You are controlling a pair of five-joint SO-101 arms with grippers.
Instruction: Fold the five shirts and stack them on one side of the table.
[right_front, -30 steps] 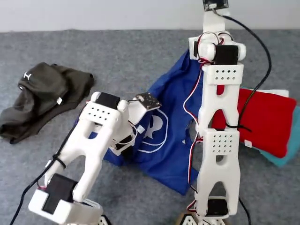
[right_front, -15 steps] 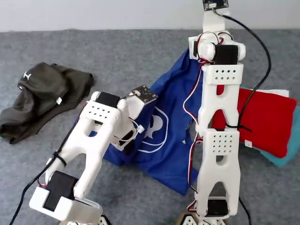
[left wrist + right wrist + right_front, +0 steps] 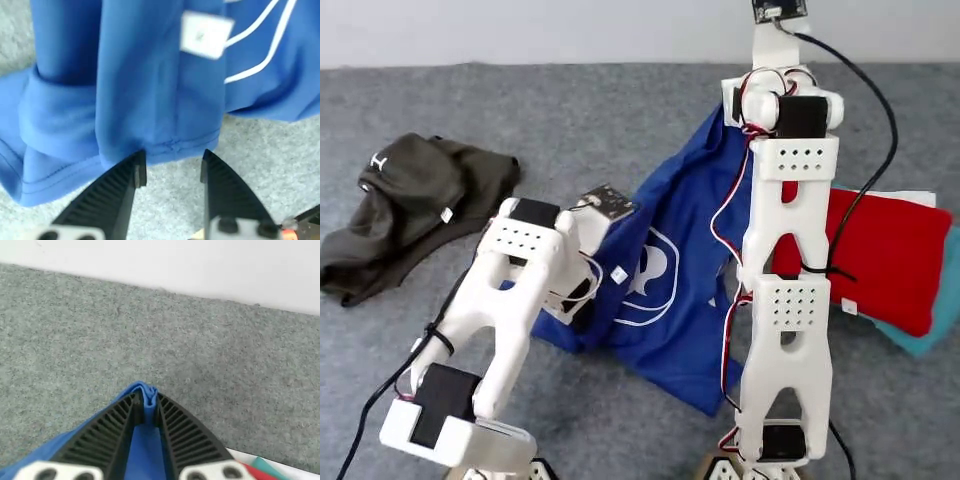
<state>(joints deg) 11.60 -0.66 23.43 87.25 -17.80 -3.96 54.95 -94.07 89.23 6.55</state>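
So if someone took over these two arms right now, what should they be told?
Right gripper: jaws shut on an edge of the blue shirt, held up at the table's far side.
Left gripper: jaws open at that shirt's hem.
Done: red shirt folded on a teal shirt, right side.
To do: fold the blue shirt; the dark olive shirt lies crumpled at left.

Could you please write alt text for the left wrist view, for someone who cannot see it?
The left gripper is open, its fingertips at the hem edge of a folded-over blue shirt on a grey table. The shirt bears a small white tag and white printed lines.
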